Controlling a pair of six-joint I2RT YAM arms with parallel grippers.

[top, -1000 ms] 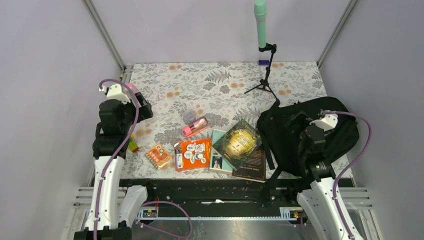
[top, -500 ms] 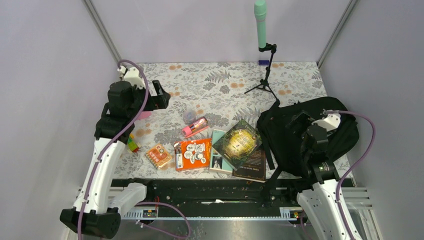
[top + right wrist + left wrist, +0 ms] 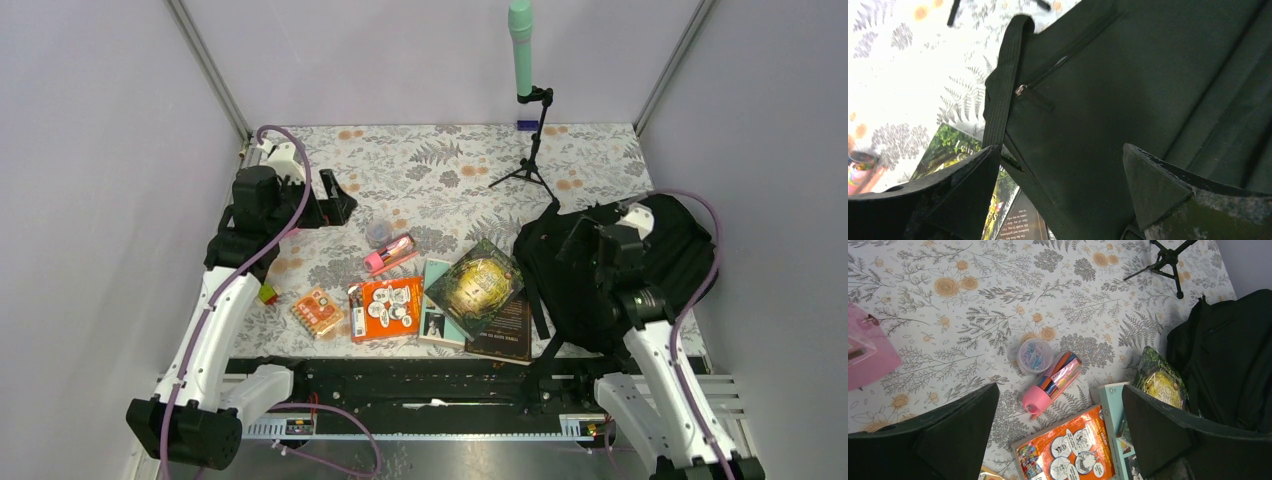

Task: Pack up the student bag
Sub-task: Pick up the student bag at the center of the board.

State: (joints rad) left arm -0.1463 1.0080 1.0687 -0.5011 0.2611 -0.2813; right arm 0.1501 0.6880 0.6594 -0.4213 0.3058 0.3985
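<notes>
Workspace viewed from above: we find the student bag (image 3: pixel 555 285) lying at the right of the table (image 3: pixel 430 160), touching the books (image 3: pixel 475 282). The left gripper (image 3: pixel 1059 390), jaws wide and empty, hangs above a pink pencil case (image 3: pixel 1053 382) (small jar (image 3: pixel 1035 356) just beside it). The right gripper (image 3: pixel 1060 150), likewise wide and empty, hovers over the bag.

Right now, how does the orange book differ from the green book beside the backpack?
The orange book lies straight on the floral cloth; the green book sits diagonally atop a teal book and a dark book. The orange book's cover shows white cartoon panels; the green book's shows a gold disc. Both lie closed, cover up.
</notes>
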